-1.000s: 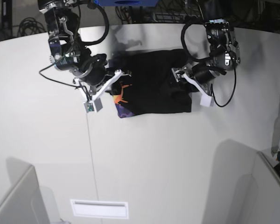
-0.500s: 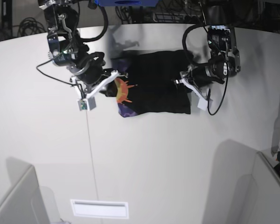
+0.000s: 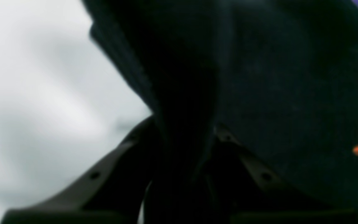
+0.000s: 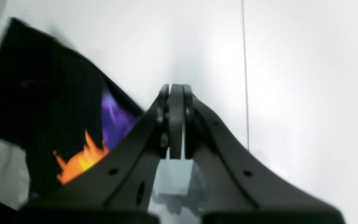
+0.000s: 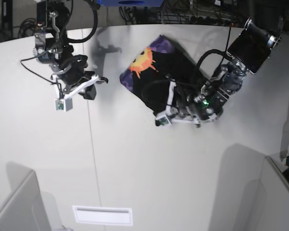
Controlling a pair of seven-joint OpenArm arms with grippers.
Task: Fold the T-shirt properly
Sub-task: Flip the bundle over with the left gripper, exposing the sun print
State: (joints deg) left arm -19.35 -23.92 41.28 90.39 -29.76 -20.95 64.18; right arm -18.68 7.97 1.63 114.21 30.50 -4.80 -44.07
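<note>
The black T-shirt lies bunched on the white table at the back middle, its orange sun and purple print facing up at its left end. My left gripper is at the shirt's front edge. In the left wrist view it is shut on a fold of the black cloth. My right gripper hangs left of the shirt, apart from it. In the right wrist view it is shut and empty, with the shirt at the left.
A thin seam runs down the table. A white label lies near the front edge. Grey partitions stand at the front left and front right. Cables and a blue object are behind the table.
My left arm swung round and its gripper shut on the shirt. My right gripper moved left, away from the shirt.
</note>
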